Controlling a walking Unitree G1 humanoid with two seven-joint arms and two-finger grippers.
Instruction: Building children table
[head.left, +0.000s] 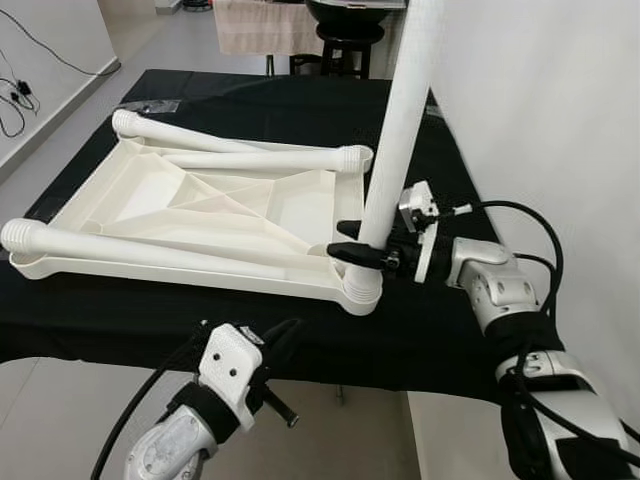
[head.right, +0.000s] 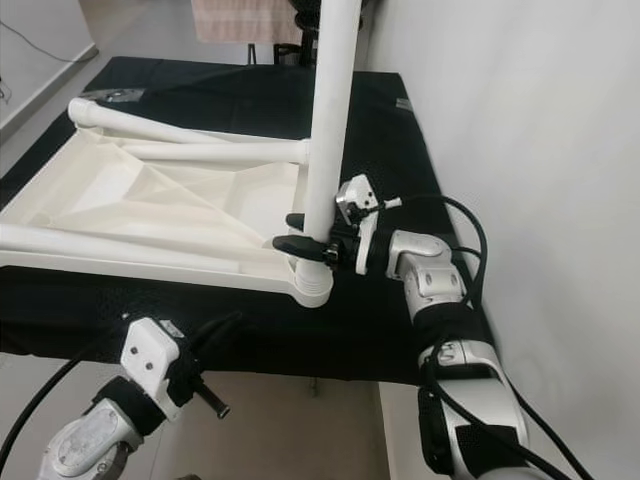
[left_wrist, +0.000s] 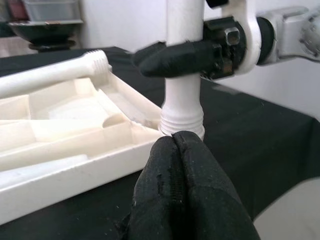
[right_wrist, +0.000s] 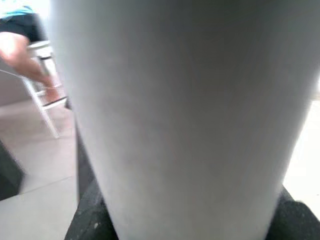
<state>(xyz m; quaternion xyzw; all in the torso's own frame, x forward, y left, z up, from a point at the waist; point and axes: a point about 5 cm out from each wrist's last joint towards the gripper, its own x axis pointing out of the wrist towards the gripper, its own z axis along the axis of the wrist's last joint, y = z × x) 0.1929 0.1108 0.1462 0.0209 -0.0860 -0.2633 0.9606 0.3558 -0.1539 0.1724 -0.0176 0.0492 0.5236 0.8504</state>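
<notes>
Gripping the upright white leg (head.left: 395, 130) just above the corner socket (head.left: 362, 290) of the upturned tabletop (head.left: 190, 215), the right pincer (head.left: 352, 243) seats it, seemingly threaded in; next it needs twisting tight. Left pincer (left_wrist: 175, 165) hangs clenched, empty, just off the near table (head.left: 120, 320) edge.

We see a black-covered table (head.left: 440, 330) beside a white wall (head.left: 540, 100), pale grey floor (head.left: 60, 420) along its near edge, and a dark stool (head.left: 345, 45) beyond its far edge.
</notes>
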